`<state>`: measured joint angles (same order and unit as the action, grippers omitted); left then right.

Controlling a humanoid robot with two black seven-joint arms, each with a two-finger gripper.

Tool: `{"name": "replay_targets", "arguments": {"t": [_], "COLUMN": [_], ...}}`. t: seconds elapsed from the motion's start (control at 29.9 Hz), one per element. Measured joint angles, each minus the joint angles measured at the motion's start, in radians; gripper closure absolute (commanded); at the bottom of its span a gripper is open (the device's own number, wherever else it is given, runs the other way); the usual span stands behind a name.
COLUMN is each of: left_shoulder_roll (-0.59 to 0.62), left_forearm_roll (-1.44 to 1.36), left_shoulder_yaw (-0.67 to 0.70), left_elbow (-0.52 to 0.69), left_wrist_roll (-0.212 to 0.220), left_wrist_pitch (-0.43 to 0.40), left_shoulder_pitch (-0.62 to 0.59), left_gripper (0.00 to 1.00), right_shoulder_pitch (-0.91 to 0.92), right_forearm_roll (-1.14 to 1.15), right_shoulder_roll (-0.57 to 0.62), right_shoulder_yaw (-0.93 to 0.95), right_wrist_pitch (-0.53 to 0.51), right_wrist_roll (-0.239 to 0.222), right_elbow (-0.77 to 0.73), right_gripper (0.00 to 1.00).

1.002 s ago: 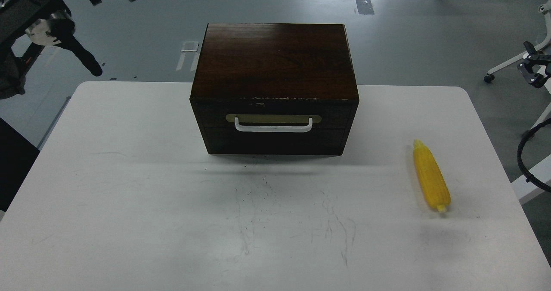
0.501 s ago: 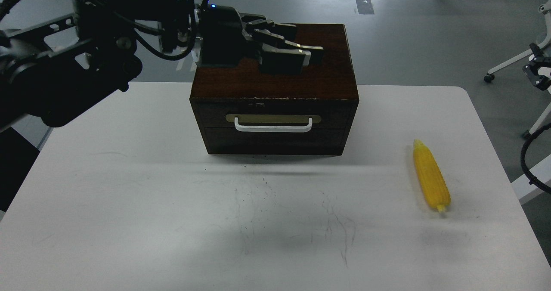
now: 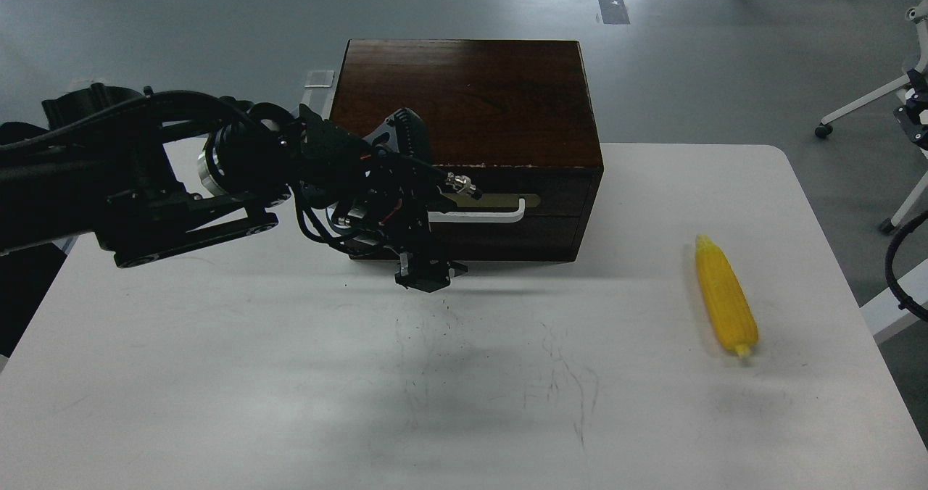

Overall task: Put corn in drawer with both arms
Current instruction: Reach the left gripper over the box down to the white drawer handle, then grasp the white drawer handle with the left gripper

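The corn (image 3: 725, 298) lies on the white table (image 3: 217, 374) at the right, pointed end away from me. The drawer (image 3: 554, 211) of the dark wooden cabinet (image 3: 464, 98) is shut; the right part of its white handle (image 3: 486, 217) shows. My left arm reaches in from the left, and its gripper (image 3: 425, 278) hangs in front of the drawer's left half, pointing down at a slant, well above the table. It is dark and I cannot tell its fingers apart. A black piece at the right edge (image 3: 916, 111) looks like my right gripper, mostly cut off.
The cabinet stands at the table's far middle. A black cable (image 3: 890, 262) loops off the table's right edge. White chair legs (image 3: 863, 106) stand on the grey floor beyond it.
My left arm has swung down from above the cabinet top to in front of the drawer's left half, now covering part of the handle. The corn and cabinet have not moved.
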<state>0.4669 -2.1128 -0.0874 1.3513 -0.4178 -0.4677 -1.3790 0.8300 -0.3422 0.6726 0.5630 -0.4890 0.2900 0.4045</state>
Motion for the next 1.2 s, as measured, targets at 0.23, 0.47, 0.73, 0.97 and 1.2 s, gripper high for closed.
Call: {"name": "replay_targets", "arguments": {"t": [0.23,0.47,0.73,0.97,1.2], "left_shoulder_roll": [-0.010,-0.009,-0.008,-0.020,-0.042], "left_forearm_roll": [-0.014,-0.065,-0.069,-0.069,-0.069], "left_shoulder_yaw": [-0.003,-0.008,-0.026,-0.035,-0.047], "left_elbow": [-0.006,-0.009,-0.009,-0.024,-0.067], "left_wrist_roll": [0.000,0.002,0.004,0.004,0.004], "left_wrist_pitch": [0.003,0.003,0.018,0.020,0.020], "left_shoulder_pitch": [-0.028,-0.025,-0.018,-0.013,-0.013], "left_gripper": [0.11,0.11,0.19,0.20,0.20], "right_shoulder_pitch": [0.000,-0.001,-0.002,0.000,0.000], "right_forearm_roll": [0.000,0.000,0.000,0.000,-0.002], "right_shoulder_roll": [0.003,0.002,0.001,0.001,0.001], "right_shoulder_yaw": [0.000,0.000,0.000,0.002,0.026], "right_wrist_pitch": [0.000,0.000,0.000,0.000,0.000], "right_wrist_roll": [0.000,0.000,0.000,0.000,0.000], "right_elbow": [-0.001,-0.007,-0.020,-0.020,-0.043], "right_gripper": [0.00,0.00,0.00,0.00,0.00]}}
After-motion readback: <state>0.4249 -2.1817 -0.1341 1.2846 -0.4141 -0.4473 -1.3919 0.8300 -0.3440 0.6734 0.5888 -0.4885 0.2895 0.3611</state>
